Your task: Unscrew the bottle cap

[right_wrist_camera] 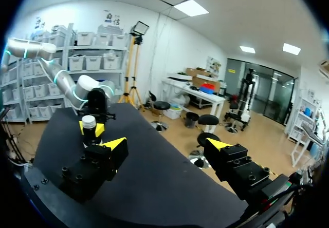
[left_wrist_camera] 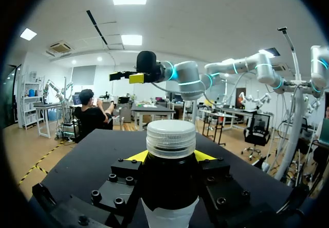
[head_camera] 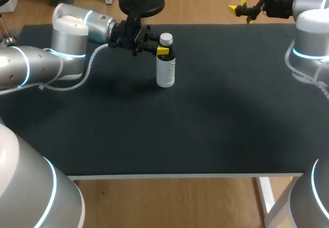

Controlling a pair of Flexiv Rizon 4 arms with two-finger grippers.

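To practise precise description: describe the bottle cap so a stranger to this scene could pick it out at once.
On the black table, find the only bottle, standing near the far edge, held by the left gripper. The cap is its top: white and ribbed, unlike the dark neck just below.

The left arm (head_camera: 67, 38) comes in from the left side and stretches nearly level over the far part of the desk (head_camera: 205, 125), its wrist carrying the left hand (head_camera: 160, 48) sideways toward the middle. The two yellow-tipped fingers of that hand press on the neck of the bottle (head_camera: 165, 71) from both sides, just under the cap (head_camera: 165, 38). The right arm (head_camera: 308, 27) stands bent at the far right corner, its right hand (head_camera: 241, 1) held high and turned toward the left arm, with its fingers spread wide apart.
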